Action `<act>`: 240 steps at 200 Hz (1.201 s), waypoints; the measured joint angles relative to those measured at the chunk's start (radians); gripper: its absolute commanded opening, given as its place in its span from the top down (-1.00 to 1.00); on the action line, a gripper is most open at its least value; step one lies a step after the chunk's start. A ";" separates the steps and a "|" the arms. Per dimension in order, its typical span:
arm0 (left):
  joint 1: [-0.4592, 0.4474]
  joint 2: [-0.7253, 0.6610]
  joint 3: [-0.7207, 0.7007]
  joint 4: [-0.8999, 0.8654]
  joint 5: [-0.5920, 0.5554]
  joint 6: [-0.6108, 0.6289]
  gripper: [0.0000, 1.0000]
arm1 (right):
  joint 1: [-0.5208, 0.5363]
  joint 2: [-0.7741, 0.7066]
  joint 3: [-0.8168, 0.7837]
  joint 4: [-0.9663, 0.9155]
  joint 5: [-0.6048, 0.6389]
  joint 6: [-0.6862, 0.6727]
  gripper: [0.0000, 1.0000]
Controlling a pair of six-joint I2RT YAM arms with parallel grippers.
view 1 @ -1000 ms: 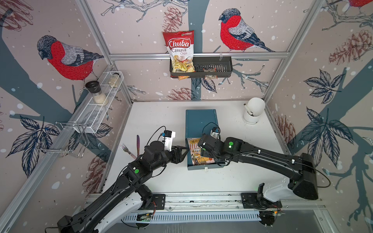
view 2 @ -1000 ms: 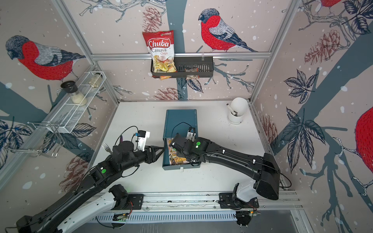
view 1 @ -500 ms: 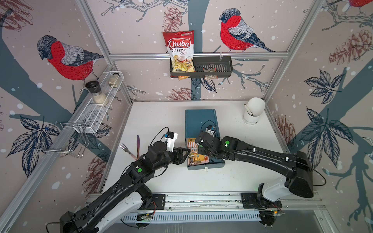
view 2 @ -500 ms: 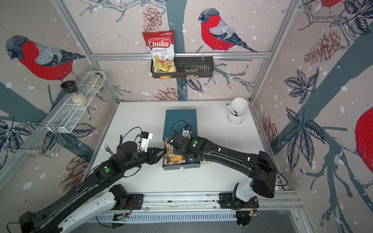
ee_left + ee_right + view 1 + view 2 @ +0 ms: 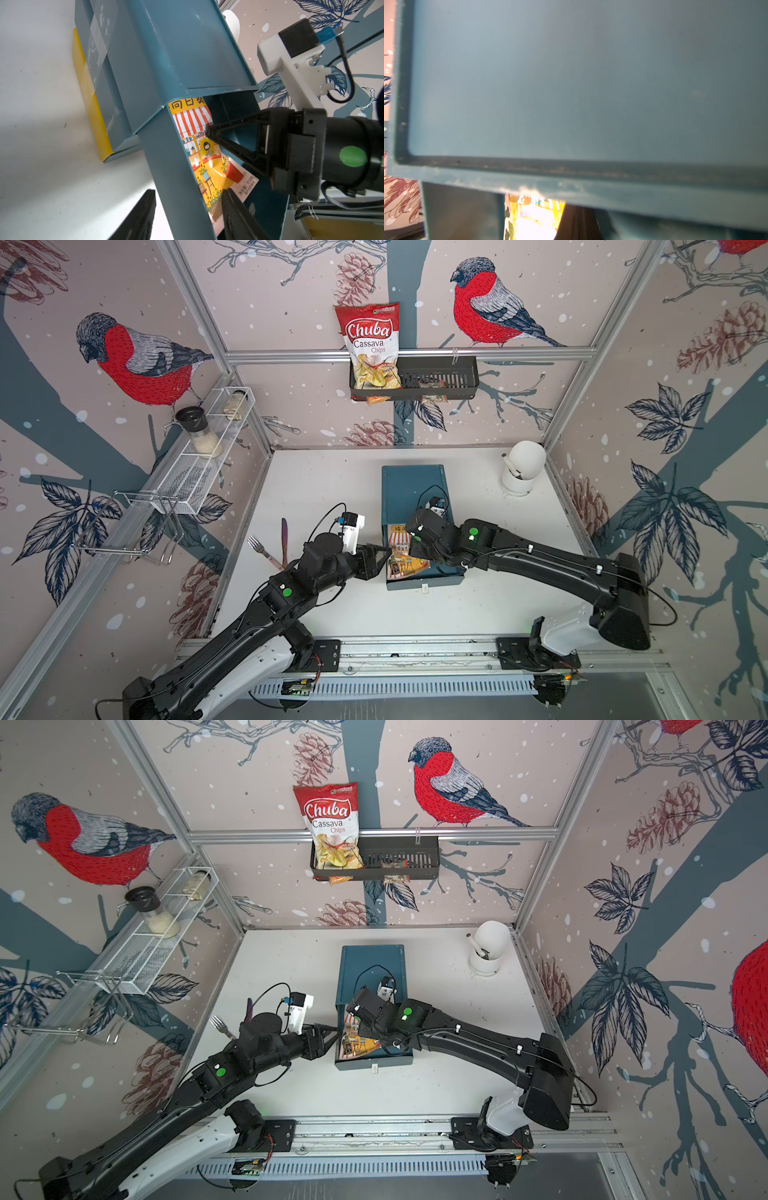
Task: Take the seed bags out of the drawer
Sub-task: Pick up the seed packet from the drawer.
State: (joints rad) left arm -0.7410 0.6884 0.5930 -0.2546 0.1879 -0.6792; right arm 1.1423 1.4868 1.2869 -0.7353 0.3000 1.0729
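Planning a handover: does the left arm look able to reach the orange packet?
Probably yes: the left tool straddles the drawer wall, one finger inside, right beside the orange packet.

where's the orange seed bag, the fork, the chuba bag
orange seed bag (image 5: 402, 562): in a top view, printed face
fork (image 5: 253, 542): in a top view, tines
chuba bag (image 5: 370, 331): in a top view, red logo

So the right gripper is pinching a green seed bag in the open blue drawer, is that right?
Not green. The right gripper pinches the orange-yellow seed bag with the striped awning, in the open blue drawer; the left wrist view shows it.
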 measured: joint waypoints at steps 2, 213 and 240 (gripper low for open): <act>0.000 -0.002 0.000 0.000 -0.004 0.000 -0.12 | 0.000 0.000 0.000 0.000 0.000 0.000 1.00; 0.000 -0.021 0.033 0.000 -0.087 -0.027 -0.26 | 0.052 -0.220 0.035 -0.148 -0.025 -0.006 1.00; 0.000 -0.022 0.043 -0.001 -0.090 -0.027 -0.26 | 0.101 -0.273 0.042 -0.157 -0.018 -0.028 1.00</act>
State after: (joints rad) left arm -0.7410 0.6662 0.6365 -0.2558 0.0978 -0.7059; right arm 1.2430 1.2140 1.3289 -0.8921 0.2825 1.0451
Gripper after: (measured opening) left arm 0.631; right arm 0.065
